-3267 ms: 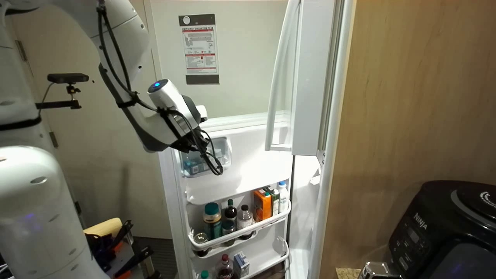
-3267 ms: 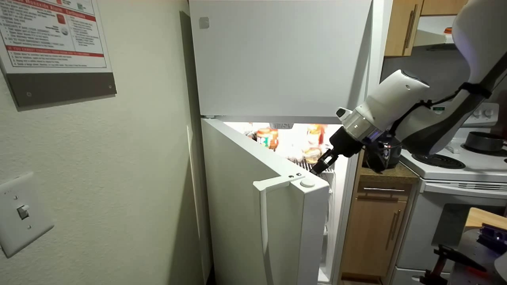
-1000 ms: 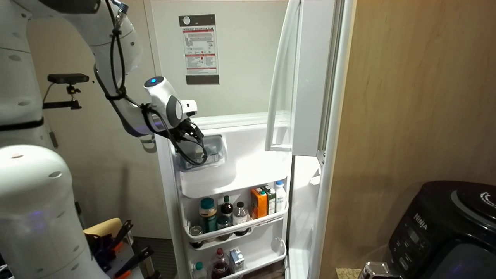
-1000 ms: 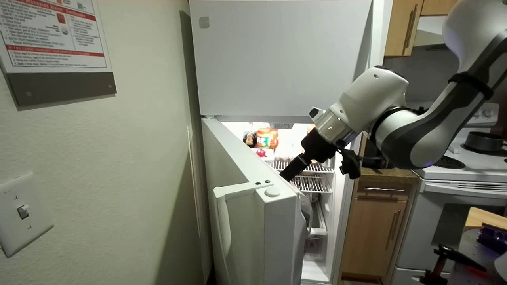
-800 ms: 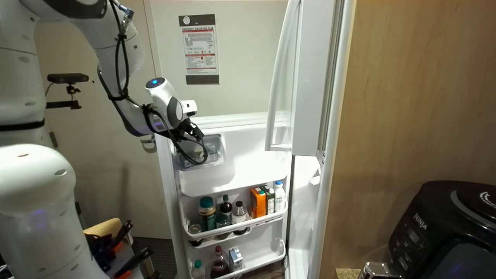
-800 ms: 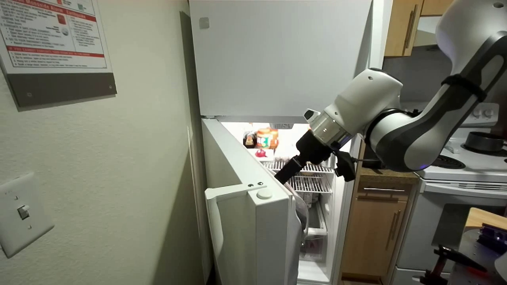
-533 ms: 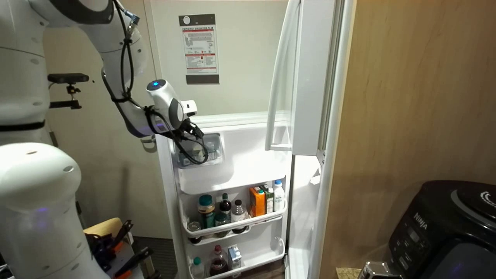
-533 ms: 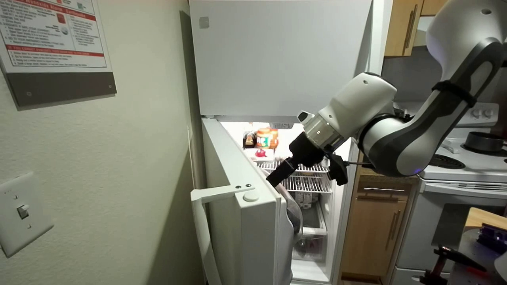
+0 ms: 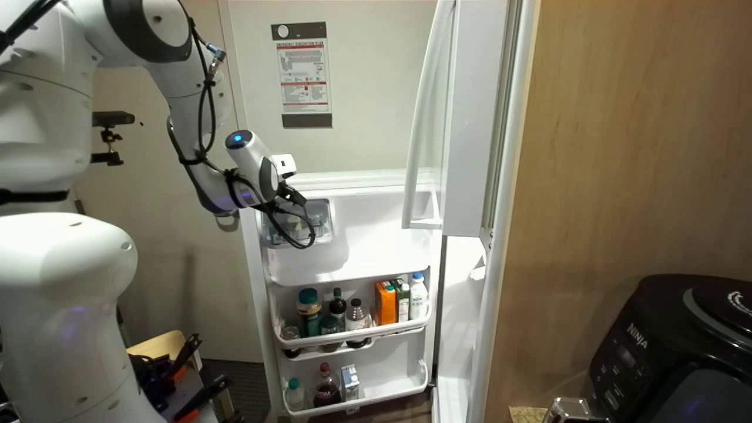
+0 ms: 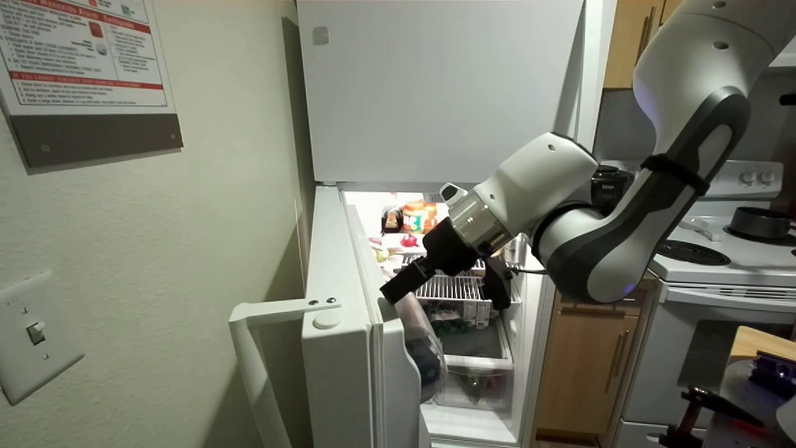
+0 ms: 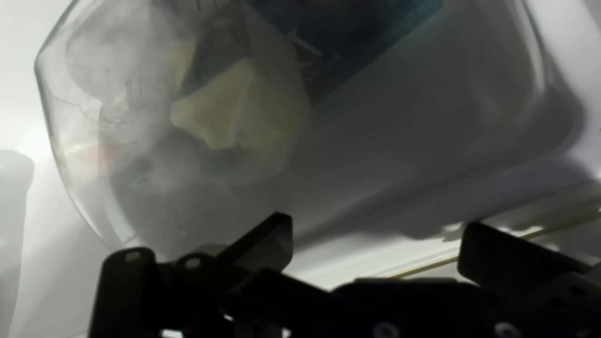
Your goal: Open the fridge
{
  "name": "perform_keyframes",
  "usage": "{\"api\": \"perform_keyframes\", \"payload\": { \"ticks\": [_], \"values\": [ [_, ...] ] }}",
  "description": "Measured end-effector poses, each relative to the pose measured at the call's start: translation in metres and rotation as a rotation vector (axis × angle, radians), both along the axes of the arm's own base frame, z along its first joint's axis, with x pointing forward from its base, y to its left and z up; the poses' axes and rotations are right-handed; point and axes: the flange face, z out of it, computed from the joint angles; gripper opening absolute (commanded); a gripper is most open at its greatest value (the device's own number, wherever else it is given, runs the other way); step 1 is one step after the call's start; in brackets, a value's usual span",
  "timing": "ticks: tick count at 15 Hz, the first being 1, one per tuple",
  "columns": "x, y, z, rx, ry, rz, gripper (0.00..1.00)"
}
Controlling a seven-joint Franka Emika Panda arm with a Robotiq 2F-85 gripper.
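Observation:
The white fridge has its short upper door shut, while its longer lower door stands wide open towards the wall. On that door's inner side, in an exterior view, are white shelves of bottles and jars and a clear bin near the top. My gripper reaches down to the door's inner face close to its top edge, and seems to press on it. In the wrist view my gripper is open, fingers wide apart with nothing gripped, in front of the clear bin. The lower handle is on the outer side, away from the gripper.
A wall with a light switch stands close beyond the open door. Lit wire racks hold food inside the fridge. A stove is beside the fridge, a black Ninja appliance stands nearby, and clamps lie by the robot's base.
The lower door has swung further open towards the wall, its handle moving with it. My arm has followed, fingertips staying at the door's inner face, and the gripper has opened.

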Motion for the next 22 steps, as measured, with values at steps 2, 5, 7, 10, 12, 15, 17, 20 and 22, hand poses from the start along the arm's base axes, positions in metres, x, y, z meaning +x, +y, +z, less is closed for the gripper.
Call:
{"api": "perform_keyframes", "payload": {
  "ticks": [2, 5, 7, 10, 12, 15, 17, 20, 22],
  "values": [
    [0.007, 0.016, -0.001, 0.012, -0.010, 0.006, 1.00],
    [0.016, 0.036, -0.003, 0.028, -0.024, 0.013, 1.00],
    [0.021, 0.046, -0.004, 0.036, -0.033, 0.018, 1.00],
    [0.026, 0.057, -0.005, 0.043, -0.045, 0.025, 1.00],
    [0.029, 0.061, -0.005, 0.045, -0.050, 0.028, 1.00],
    [0.031, 0.065, -0.006, 0.047, -0.055, 0.031, 1.00],
    [0.032, 0.067, -0.006, 0.049, -0.058, 0.033, 1.00],
    [0.035, 0.073, -0.006, 0.053, -0.064, 0.037, 1.00],
    [0.035, 0.075, -0.006, 0.052, -0.068, 0.036, 1.00]
  ]
}}
